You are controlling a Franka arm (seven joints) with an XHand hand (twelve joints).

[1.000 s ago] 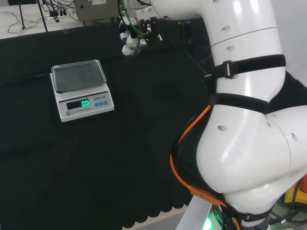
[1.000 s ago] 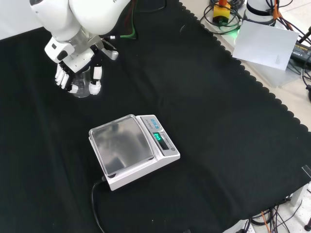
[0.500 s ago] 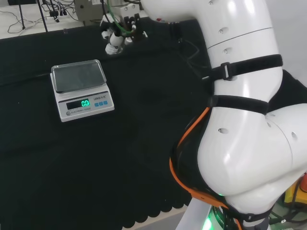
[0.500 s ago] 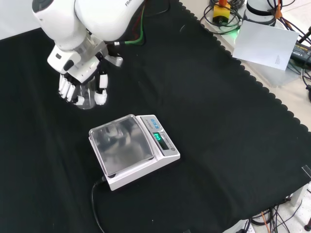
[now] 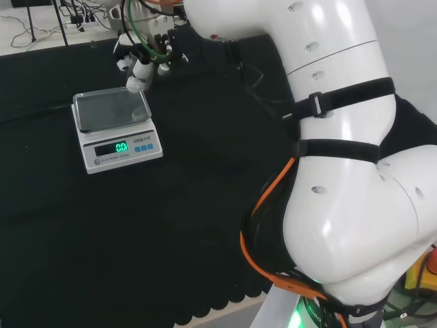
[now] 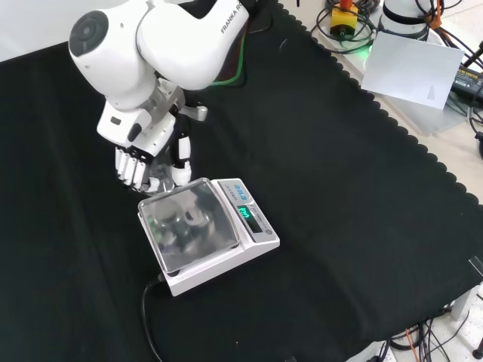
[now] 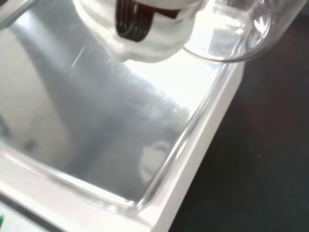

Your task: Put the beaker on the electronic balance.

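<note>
Several white-tipped fingers point(image 6: 178, 160) curl round a clear glass beaker point(image 6: 159, 183), held in the upper left of the front view, at the far edge of the balance point(image 6: 207, 234). Its smooth steel pan point(image 7: 96, 125) is rectangular with a raised rim, mirroring the hand point(image 6: 143, 151), on a white plastic body atop black cloth point(image 6: 339, 211).

Even, bright room light; glare whitens the balance pan point(image 7: 111, 121) in the wrist view, where the near hand point(image 7: 140, 29) is blurred.

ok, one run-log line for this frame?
phase: carry to balance | hand: shut on beaker | beaker: held above far edge of balance pan, not set down | pan: bare
</note>
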